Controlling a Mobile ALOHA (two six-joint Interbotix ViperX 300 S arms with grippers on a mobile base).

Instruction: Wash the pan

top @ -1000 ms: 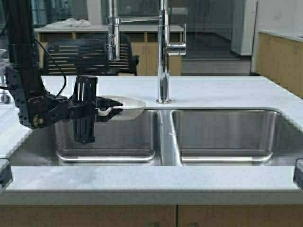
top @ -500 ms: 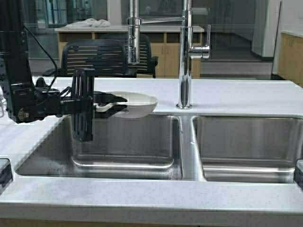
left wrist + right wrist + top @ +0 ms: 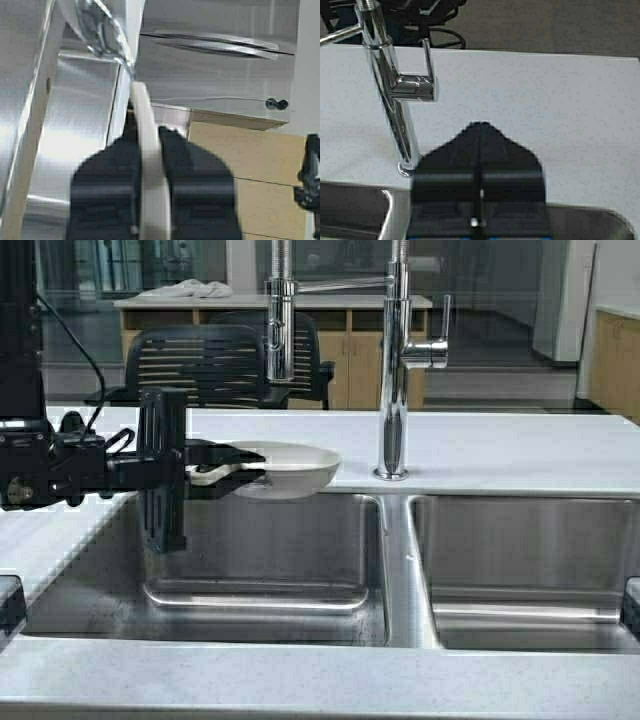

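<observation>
Left gripper (image 3: 228, 471) jaws clamped on handle of the pan (image 3: 285, 468), held level over far edge of left sink basin (image 3: 260, 580), spout (image 3: 280, 315) above showing no water; right gripper (image 3: 479, 150) jaws closed, empty; washing judged not yet begun

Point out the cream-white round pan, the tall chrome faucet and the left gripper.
Cream-white round pan (image 3: 295, 468): high view, on its bowl wall, held above the left basin's rear edge.
Tall chrome faucet (image 3: 392, 390): high view, on its upright column.
Left gripper (image 3: 225, 468): high view, between its fingertips, shut on the pan's handle.
</observation>
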